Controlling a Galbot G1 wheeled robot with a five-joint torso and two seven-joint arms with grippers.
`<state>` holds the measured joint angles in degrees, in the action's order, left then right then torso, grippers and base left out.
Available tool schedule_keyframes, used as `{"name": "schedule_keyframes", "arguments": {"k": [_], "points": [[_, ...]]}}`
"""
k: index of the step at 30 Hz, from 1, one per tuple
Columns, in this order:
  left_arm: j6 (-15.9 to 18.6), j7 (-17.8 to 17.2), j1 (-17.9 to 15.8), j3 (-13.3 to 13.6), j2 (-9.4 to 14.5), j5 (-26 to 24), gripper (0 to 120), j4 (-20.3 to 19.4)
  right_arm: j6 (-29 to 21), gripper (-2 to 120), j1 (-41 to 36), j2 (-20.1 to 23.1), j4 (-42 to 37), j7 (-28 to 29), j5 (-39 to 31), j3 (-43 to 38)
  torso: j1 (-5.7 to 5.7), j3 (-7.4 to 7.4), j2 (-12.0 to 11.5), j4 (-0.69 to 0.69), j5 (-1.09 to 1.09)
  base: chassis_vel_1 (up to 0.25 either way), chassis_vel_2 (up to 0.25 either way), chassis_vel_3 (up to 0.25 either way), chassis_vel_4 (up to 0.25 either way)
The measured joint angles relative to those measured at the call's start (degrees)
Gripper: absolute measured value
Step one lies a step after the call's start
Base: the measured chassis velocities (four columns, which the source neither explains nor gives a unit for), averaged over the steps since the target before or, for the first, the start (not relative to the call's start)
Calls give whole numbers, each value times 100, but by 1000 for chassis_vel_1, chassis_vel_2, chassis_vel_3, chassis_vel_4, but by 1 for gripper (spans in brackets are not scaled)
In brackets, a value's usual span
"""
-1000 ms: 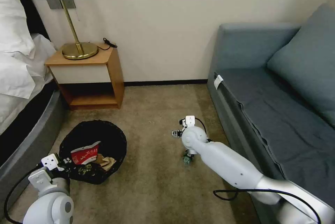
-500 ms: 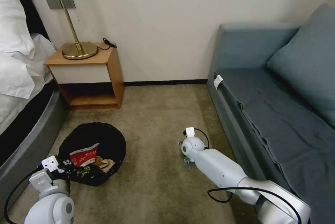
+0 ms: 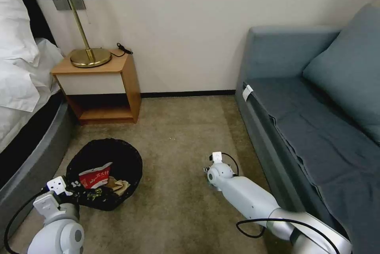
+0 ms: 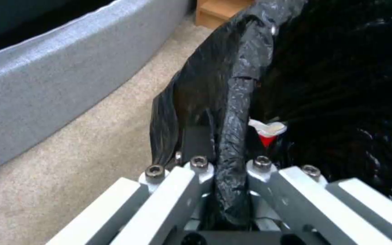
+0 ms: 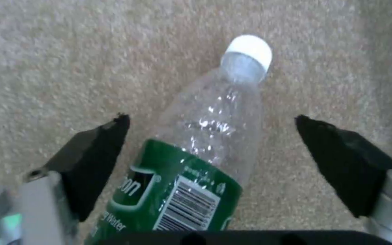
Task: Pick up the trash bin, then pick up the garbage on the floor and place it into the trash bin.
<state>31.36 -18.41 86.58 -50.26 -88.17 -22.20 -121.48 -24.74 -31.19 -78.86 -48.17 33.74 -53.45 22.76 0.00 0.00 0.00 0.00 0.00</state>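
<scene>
The trash bin (image 3: 106,159), lined with a crinkled black bag, is held up off the carpet at the left. My left gripper (image 4: 230,190) is shut on its bag-covered rim (image 4: 234,102) at the near side. Inside lie a red snack packet (image 3: 95,175) and crumpled tan paper (image 3: 120,184). My right arm (image 3: 241,194) reaches down to the floor beside the sofa. There a clear bottle (image 5: 205,136) with a white cap (image 5: 250,49) and green label lies on the carpet. My right gripper (image 5: 212,117) is open, one black finger (image 5: 94,156) on each side of the bottle.
A wooden nightstand (image 3: 99,84) with a brass lamp (image 3: 85,54) stands against the back wall, the bed (image 3: 23,88) at the left. The blue-grey sofa (image 3: 308,119) runs along the right, close to my right arm. Bare carpet (image 3: 174,135) lies between.
My right arm has drawn back toward me and sunk lower over the bottle, which my wrist now hides in the head view. The left gripper keeps its hold on the bin.
</scene>
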Motion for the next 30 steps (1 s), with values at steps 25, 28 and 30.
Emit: {"name": "schedule_keyframes", "arguments": {"k": [25, 28, 30], "points": [[23, -8, 0, 35, -2, 72, 2, -16, 77, 25, -229, 240, -454, -164, 58, -106, 0, 0, 1, 0, 0, 0, 0, 0, 0], [24, -9, 16, 33, 3, 68, 2, -20, 61, 20, -242, 415, -904, -119, -61, -93, 0, 0, 1, 0, 0, 0, 0, 0, 0], [25, -9, 19, 33, 3, 62, 2, -22, 62, 20, -216, 638, -1540, -20, -194, -81, 0, 0, 1, -1, 0, 0, 0, 0, 0]]}}
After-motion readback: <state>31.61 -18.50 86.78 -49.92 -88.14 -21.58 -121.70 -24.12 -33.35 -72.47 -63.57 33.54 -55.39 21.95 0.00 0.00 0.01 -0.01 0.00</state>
